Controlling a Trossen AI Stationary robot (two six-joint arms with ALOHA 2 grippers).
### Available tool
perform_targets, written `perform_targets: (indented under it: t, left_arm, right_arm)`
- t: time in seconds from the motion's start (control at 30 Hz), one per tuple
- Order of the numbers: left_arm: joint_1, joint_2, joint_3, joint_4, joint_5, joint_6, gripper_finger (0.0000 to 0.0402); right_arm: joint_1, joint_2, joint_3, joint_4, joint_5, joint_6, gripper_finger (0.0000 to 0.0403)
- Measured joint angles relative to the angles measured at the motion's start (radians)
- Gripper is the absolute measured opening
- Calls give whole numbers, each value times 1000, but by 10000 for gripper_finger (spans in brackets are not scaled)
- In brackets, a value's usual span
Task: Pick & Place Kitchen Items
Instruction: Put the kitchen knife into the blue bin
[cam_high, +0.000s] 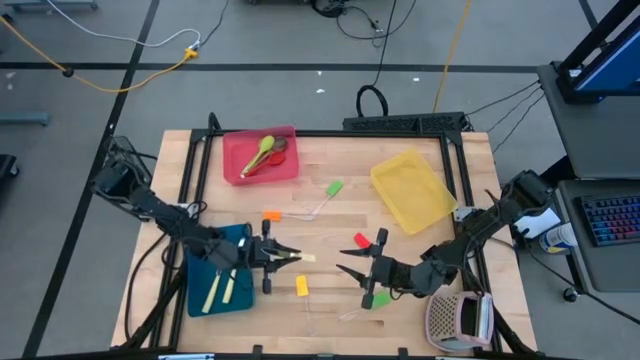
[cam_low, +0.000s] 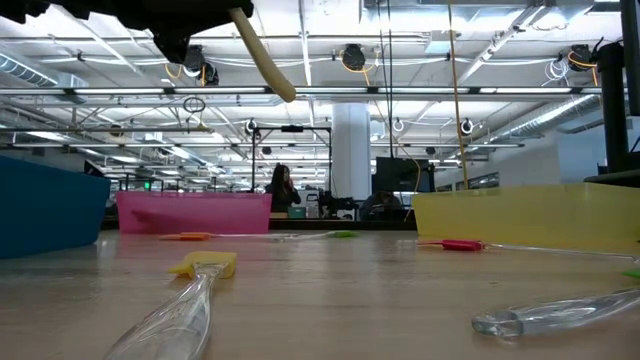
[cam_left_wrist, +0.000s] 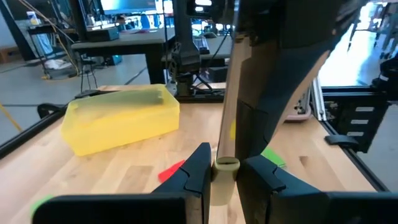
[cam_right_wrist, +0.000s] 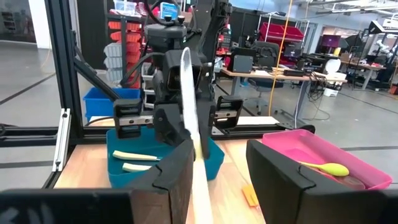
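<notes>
My left gripper (cam_high: 283, 256) hovers just right of the blue tray (cam_high: 200, 262), shut on a cream knife (cam_high: 303, 258) whose handle points toward the table's right. My right gripper (cam_high: 345, 266) faces it from the right, open. In the right wrist view the knife (cam_right_wrist: 189, 99) runs into the gap between my right fingers, close to one finger (cam_right_wrist: 177, 168). Two more cream knives (cam_high: 221, 290) lie in the blue tray. A green spoon (cam_high: 262, 152) lies in the pink tray (cam_high: 236, 160). Spatulas with orange (cam_high: 272, 215), green (cam_high: 333, 190), red (cam_high: 362, 240) and yellow (cam_high: 302, 285) heads lie on the table. My left gripper pinches the cream knife between its two fingers where handle meets blade. The fingers are level and come from the table's left, along the knife. The knife sticks out toward my right gripper, lifted clear of the table. My right gripper: I cannot tell whether it touches the knife.
The yellow tray (cam_high: 412, 190) stands at the far right. A pinkish perforated box (cam_high: 460, 318) sits at the near right corner. Another green-headed spatula (cam_high: 380, 298) lies under my right arm. Bare wood shows in the table's middle.
</notes>
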Motion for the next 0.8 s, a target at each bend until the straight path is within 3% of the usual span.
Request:
perform_targets:
  t: [0.63,0.8]
  left_arm:
    - [-93,4,0,-46,-3,-92,56]
    - [-134,4,45,-125,-57,-116,56]
  right_arm:
    - [-65,1,0,120,2,-153,142]
    - [-103,1,0,116,3,-151,141]
